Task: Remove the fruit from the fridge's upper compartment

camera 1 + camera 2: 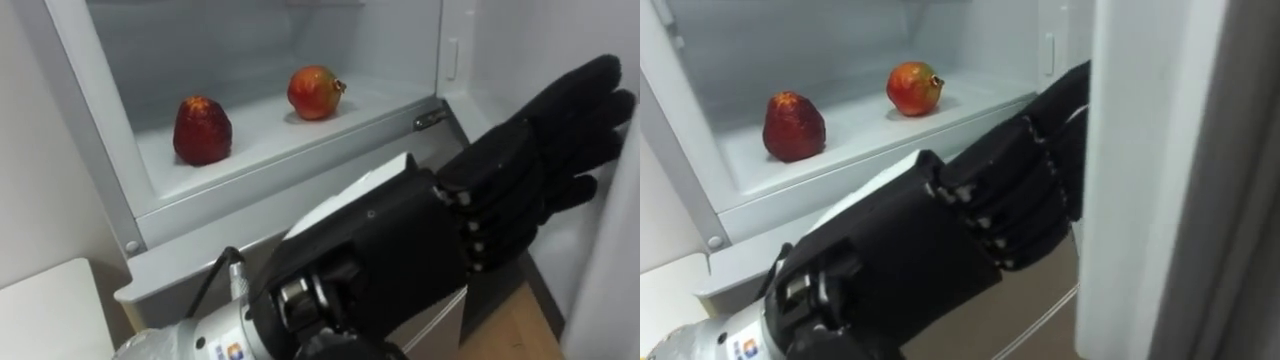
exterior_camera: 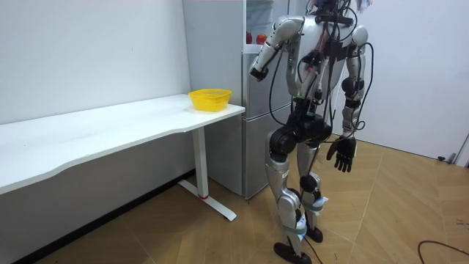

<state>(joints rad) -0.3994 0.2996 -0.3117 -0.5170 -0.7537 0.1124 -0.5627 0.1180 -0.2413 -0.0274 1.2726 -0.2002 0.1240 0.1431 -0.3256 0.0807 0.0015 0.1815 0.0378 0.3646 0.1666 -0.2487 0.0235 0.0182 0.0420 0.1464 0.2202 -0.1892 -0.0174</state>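
Note:
Two red fruits lie on the white shelf (image 1: 300, 135) of the open upper fridge: a dark red one (image 1: 202, 130) to the left and a round pomegranate (image 1: 316, 92) further back to the right. My left hand (image 1: 530, 180) reaches across in front of the shelf, below the fruits. Its fingers are straight and lie against the edge of the open fridge door (image 1: 1160, 180) on the right. It holds nothing. My right hand (image 2: 342, 155) hangs at my side with relaxed fingers, empty.
I stand facing the fridge (image 2: 253, 110). A long white table (image 2: 110, 128) runs along the wall on my left with a yellow bowl (image 2: 209, 99) at its near end. Its corner (image 1: 50, 310) shows beside the fridge.

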